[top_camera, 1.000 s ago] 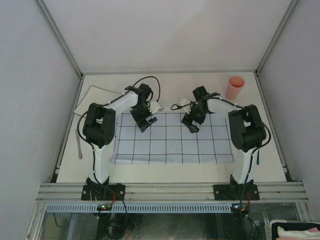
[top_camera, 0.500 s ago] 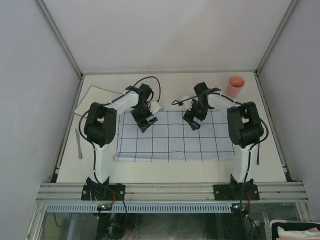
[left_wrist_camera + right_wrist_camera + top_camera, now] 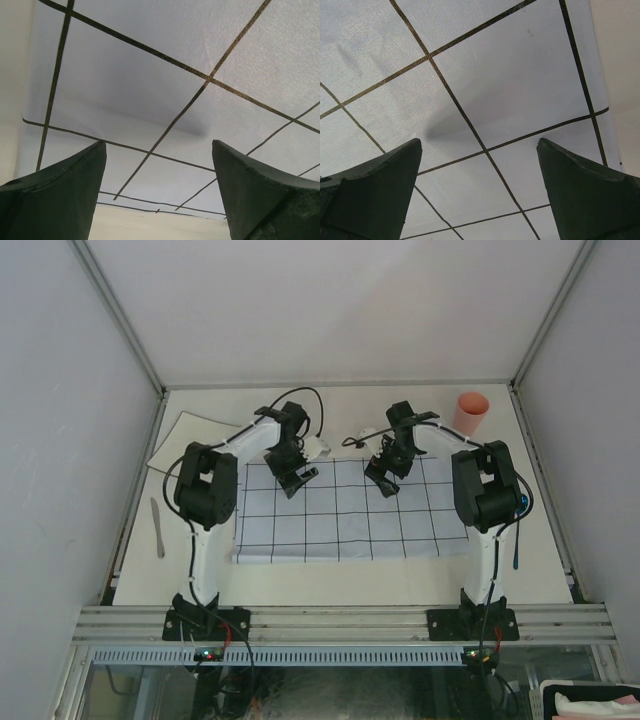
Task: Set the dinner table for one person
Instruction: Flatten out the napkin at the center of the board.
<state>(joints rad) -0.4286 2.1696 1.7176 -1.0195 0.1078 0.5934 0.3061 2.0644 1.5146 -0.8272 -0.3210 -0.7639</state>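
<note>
Hovering over gridded cloth (image 3: 340,530): left pincer (image 3: 295,481), right pincer (image 3: 383,481) both released; dinner table (image 3: 350,415) underneath.

Here are my two arms: left arm (image 3: 200,560) and right arm (image 3: 483,562), both white tubes with chunky black joint housings (image 3: 208,495). A thin black cable (image 3: 312,395) loops above my left wrist, and another trails off the right. A small white camera block (image 3: 316,450) sits just behind each hand. Left gripper (image 3: 158,143), right gripper (image 3: 479,141): matt black fingers (image 3: 60,195), wedge-shaped, tapering to blunt tips. Far behind my hands, black base plates (image 3: 205,623).
</note>
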